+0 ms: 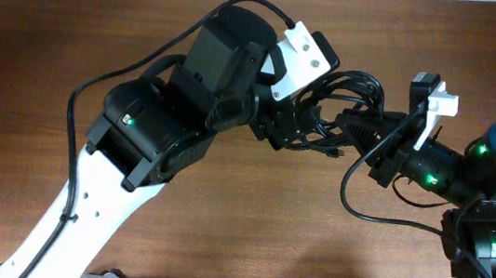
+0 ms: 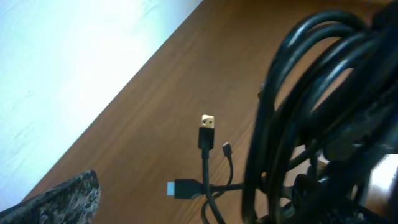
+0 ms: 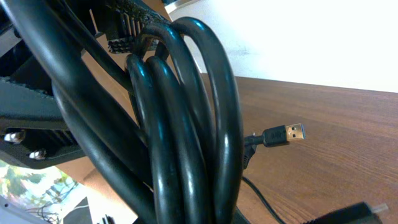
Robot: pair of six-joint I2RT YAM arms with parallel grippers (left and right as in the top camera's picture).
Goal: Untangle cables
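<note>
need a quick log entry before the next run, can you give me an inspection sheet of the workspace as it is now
surface: brown wooden table, bare where visible
job's things: cables bundled in black loops between the two arms; USB plug and smaller plugs hang free
clutter: blurred patterned thing at the table's edge
grippers: left gripper open at the bundle; right gripper open at the cables
cables: arm wire loops by the right arm
surroundings: pale wall past the table edge

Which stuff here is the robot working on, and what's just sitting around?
For the job:
- cables, a looped black bundle
- USB plug on one cable end
- left gripper
- right gripper

Just there:
- table
- patterned thing at the table's edge, too blurred to name
</note>
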